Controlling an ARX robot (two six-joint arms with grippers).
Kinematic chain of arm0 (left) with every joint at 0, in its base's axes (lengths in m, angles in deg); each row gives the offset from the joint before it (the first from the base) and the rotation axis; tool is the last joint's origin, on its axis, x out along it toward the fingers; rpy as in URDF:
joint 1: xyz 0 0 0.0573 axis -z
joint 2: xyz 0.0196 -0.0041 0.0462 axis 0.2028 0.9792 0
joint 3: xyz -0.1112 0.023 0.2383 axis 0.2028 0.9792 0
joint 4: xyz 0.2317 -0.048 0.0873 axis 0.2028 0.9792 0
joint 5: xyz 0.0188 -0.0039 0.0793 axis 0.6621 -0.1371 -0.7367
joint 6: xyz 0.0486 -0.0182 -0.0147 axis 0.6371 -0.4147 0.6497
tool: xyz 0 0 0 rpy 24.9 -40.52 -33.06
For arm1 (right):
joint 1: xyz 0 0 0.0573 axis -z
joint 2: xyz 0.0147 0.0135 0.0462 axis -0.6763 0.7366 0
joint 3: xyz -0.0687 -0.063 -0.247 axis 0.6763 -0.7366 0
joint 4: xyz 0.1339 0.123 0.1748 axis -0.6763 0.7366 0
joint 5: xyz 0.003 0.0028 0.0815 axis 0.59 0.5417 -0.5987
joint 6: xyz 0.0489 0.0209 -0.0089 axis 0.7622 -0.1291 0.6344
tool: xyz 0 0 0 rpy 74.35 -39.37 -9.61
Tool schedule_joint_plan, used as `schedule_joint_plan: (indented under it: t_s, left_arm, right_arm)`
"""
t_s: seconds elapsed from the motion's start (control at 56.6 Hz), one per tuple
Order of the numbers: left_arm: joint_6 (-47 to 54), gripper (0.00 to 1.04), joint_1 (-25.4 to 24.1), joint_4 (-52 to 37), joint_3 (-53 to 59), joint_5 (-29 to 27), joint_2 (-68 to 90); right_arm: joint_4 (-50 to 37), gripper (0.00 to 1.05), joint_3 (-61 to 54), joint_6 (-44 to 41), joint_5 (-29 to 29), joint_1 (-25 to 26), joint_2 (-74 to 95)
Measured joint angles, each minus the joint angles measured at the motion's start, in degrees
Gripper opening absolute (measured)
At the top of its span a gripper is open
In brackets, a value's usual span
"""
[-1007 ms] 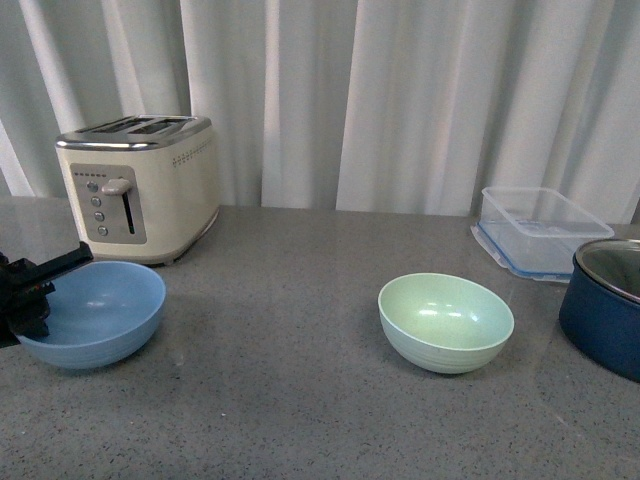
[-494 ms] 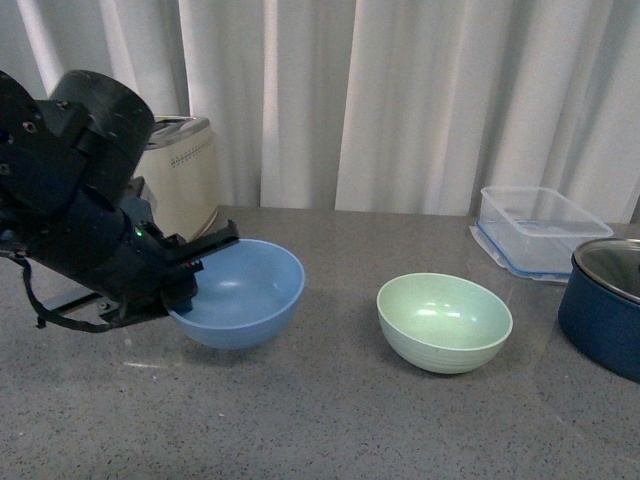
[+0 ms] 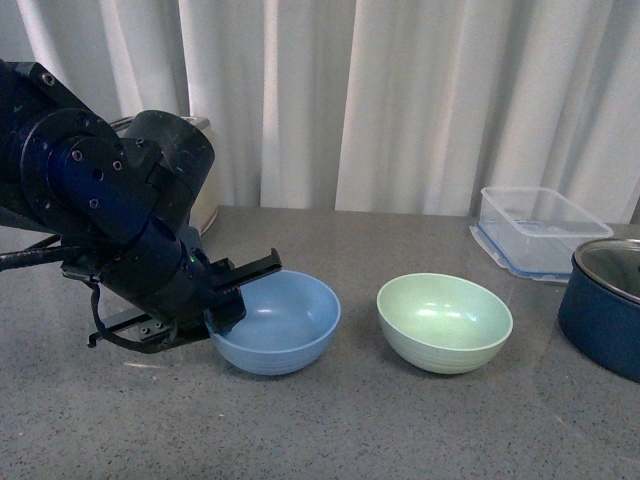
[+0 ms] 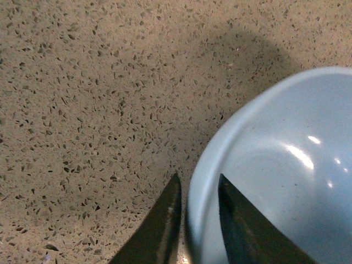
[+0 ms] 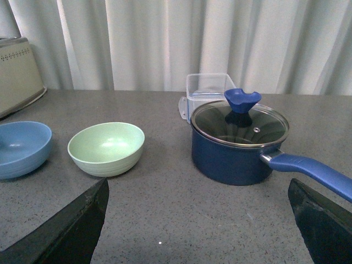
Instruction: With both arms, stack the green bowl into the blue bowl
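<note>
The blue bowl [image 3: 280, 322] rests on the grey counter just left of the green bowl [image 3: 445, 321], a small gap between them. My left gripper [image 3: 240, 290] is shut on the blue bowl's left rim; in the left wrist view the two fingers [image 4: 165, 220] straddle the rim of the blue bowl [image 4: 275, 176]. The green bowl stands upright and empty, also in the right wrist view [image 5: 106, 148] beside the blue bowl [image 5: 22, 148]. My right gripper [image 5: 198, 220] is open and empty, back from the bowls, and does not show in the front view.
A cream toaster [image 3: 200, 170] stands behind my left arm. A clear plastic container [image 3: 535, 232] is at the back right. A dark navy pot [image 5: 239, 143] with a glass lid and blue handle [image 5: 313, 170] sits right of the green bowl.
My left arm has carried the blue bowl rightward from the far left to just beside the green bowl. The green bowl has not moved.
</note>
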Motion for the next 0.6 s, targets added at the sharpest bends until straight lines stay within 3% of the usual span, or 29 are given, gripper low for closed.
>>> schedule_joint_plan:
  t_s: [0.336, 0.459, 0.512, 0.6]
  left_arm:
    - [0.00, 0.78, -1.70, -2.43, 0.81, 3.04, -2.62]
    - [2.14, 0.99, -3.13, -8.17, 4.66, 2.89, -9.46]
    - [3.96, 0.98, -3.52, -12.96, 7.93, 2.95, -13.68]
    - [9.16, 0.97, -3.63, -28.59, 16.76, -0.96, -22.77]
  right_arm:
    - [0.00, 0.95, 0.00, 0.00, 0.00, 0.00, 0.00]
    - [0.00, 0.95, 0.00, 0.00, 0.00, 0.00, 0.00]
    - [0.00, 0.95, 0.00, 0.00, 0.00, 0.00, 0.00]
    - [0.00, 0.95, 0.00, 0.00, 0.00, 0.00, 0.00]
